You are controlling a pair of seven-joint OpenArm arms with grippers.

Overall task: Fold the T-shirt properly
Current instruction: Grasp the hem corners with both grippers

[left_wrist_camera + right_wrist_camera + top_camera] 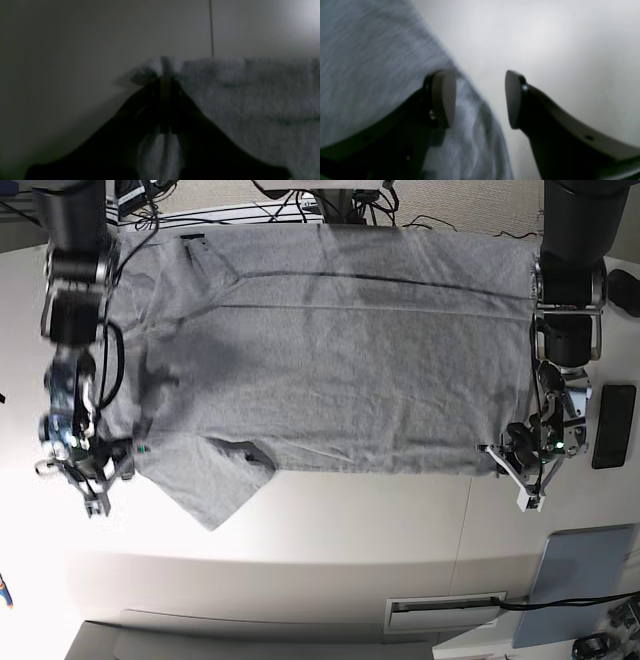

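Note:
The heather-grey T-shirt (330, 360) lies spread flat across the white table (330, 530), plain side up, with one sleeve (215, 485) pointing toward the front edge. My left gripper (497, 455) is at the shirt's front right corner. In the left wrist view the left gripper (165, 80) is shut on a bunched fold of the T-shirt (250, 100). My right gripper (105, 475) stands open at the shirt's left edge. In the right wrist view one finger (443, 97) is over the T-shirt (370, 62) and the other finger (513, 100) over bare table; the right gripper (477, 97) holds nothing.
A black phone-like slab (612, 440) lies right of the left arm, a dark object (628, 290) behind it. A grey-blue pad (570, 580) sits at the front right corner. Cables (300, 200) run behind the shirt. A thin seam (211, 27) crosses the tabletop.

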